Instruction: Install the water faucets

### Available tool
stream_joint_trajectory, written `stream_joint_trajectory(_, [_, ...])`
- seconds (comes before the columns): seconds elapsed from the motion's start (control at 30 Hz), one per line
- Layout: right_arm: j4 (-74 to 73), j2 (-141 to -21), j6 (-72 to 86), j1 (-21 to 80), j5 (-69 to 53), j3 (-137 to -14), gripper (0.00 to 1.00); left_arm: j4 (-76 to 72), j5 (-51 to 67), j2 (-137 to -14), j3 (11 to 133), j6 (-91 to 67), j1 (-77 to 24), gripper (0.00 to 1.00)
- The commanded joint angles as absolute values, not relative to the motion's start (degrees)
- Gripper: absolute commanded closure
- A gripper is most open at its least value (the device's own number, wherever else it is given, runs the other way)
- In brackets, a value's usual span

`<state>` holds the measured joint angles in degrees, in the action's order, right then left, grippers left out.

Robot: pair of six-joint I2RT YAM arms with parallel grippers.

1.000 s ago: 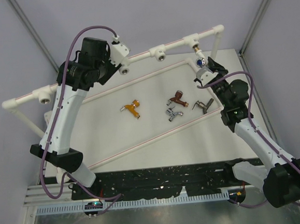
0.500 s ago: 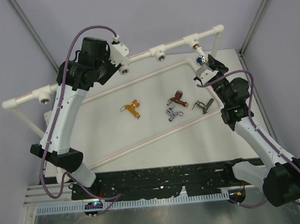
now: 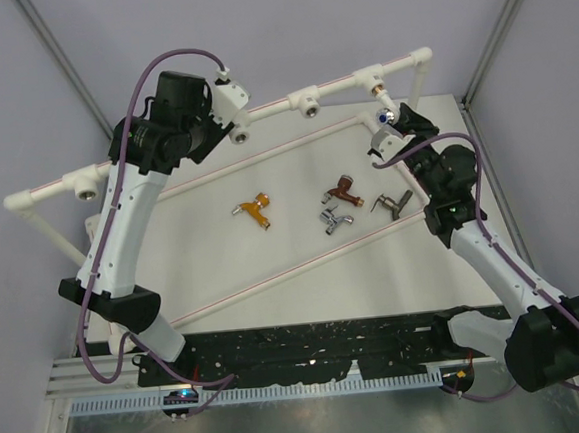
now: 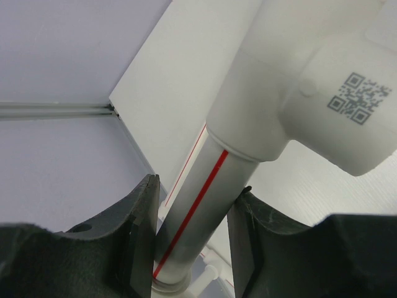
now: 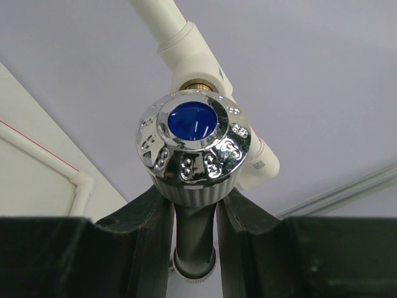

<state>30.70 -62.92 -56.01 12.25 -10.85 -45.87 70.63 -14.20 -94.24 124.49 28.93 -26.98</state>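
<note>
My right gripper [image 3: 389, 134] is shut on a water faucet whose chrome knob with a blue cap [image 5: 193, 143] stands just above the jaws. Its dull stem [image 5: 195, 242] runs down between my fingers. The faucet [image 3: 386, 117] hangs right below a brass-ringed tee socket [image 5: 197, 76] of the white pipe frame [image 3: 339, 84]. My left gripper [image 4: 197, 186] is shut on the frame's red-striped pipe [image 4: 208, 198] beside a tee fitting [image 4: 310, 81]. On the table lie an orange-gold faucet [image 3: 257, 209], a copper-brown one [image 3: 340, 187], a chrome one [image 3: 336, 218] and a dark bronze one [image 3: 394, 203].
The frame's lower rails [image 3: 264, 153] cross the white table [image 3: 223, 262] diagonally. Open tee sockets sit at the back middle [image 3: 308, 106] and far left [image 3: 89, 189]. An upright post [image 3: 415, 91] rises at the back right. Grey walls close in behind.
My right gripper has carried the faucet slightly up and left, closer to the tee socket, and the forearm has swung left. The left arm has not moved.
</note>
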Motion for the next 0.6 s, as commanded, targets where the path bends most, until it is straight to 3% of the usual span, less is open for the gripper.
stream_joint_trajectory(0.0, [30.94, -63.81, -64.23, 13.18, -8.44, -48.43, 0.95, 73.21, -8.61, -96.33, 124.01, 16.61, -26.89, 0.74])
stream_joint_trajectory(0.57, [32.95, -66.62, -91.12, 20.13, 2.81, -47.12, 0.95, 72.95, -6.68, -95.98, 123.4, 16.08, -26.89, 0.74])
